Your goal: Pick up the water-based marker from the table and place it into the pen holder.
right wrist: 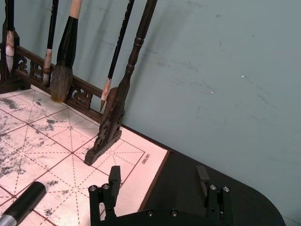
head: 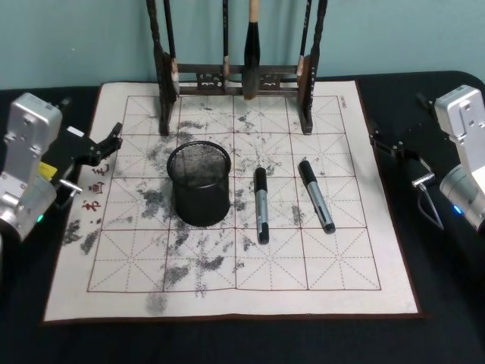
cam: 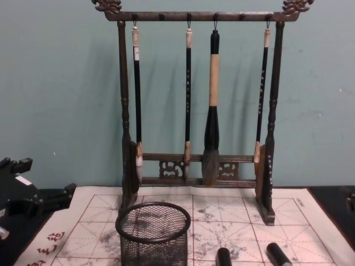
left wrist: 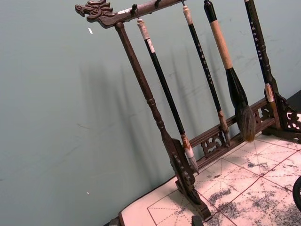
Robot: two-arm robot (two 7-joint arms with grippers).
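Observation:
The pen holder [head: 199, 184], a black wire-mesh cup, stands upright on the felt mat; it also appears in the chest view [cam: 153, 235]. Two similar markers with black caps and grey barrels lie to its right, one nearer [head: 261, 205] and one farther right [head: 316, 195]. I cannot tell which is the water-based marker. My left gripper [head: 112, 139] hangs at the mat's left edge, open and empty. My right gripper [head: 385, 144] hovers off the mat's right edge. In the right wrist view it [right wrist: 158, 178] stands open with nothing between its fingers, and a marker's cap [right wrist: 23, 203] lies nearby.
A tall dark wooden brush rack [head: 236, 76] with several hanging brushes stands at the back of the mat [head: 341, 273]. The ink-stained mat lies on a black table [head: 439, 288]. A teal wall rises close behind the rack.

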